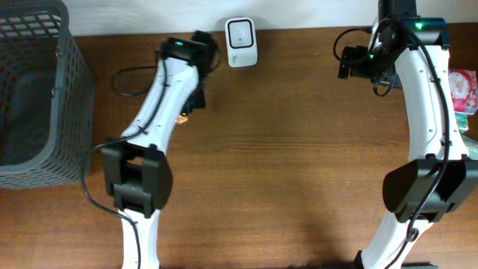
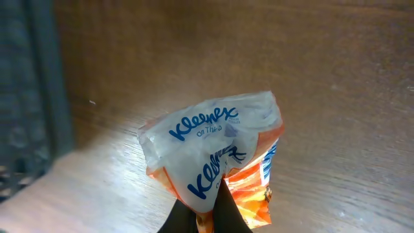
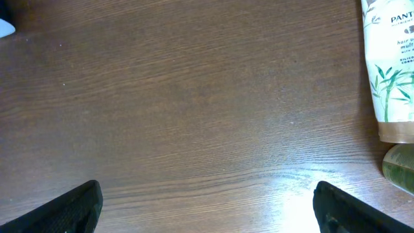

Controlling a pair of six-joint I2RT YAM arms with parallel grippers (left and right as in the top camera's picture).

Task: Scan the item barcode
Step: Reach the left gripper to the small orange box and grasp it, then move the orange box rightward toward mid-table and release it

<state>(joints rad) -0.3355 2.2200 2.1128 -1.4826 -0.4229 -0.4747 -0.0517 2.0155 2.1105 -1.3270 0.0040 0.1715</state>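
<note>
The item is a soft Kleenex tissue pack (image 2: 213, 145), white with blue lettering and an orange printed side. My left gripper (image 2: 208, 212) is shut on its lower edge, and the pack hangs above the wooden table. From overhead only an orange corner of the pack (image 1: 181, 118) shows beside the left arm. A blue-striped barcode partly shows on the orange side. The white barcode scanner (image 1: 241, 41) stands at the table's back edge, just right of the left wrist. My right gripper (image 3: 210, 207) is open over bare wood at the back right, holding nothing.
A grey mesh basket (image 1: 37, 90) fills the far left. A white Pantene tube (image 3: 391, 71) and a green item (image 3: 401, 165) lie to the right of the right gripper. A pink package (image 1: 461, 88) sits at the table's right edge.
</note>
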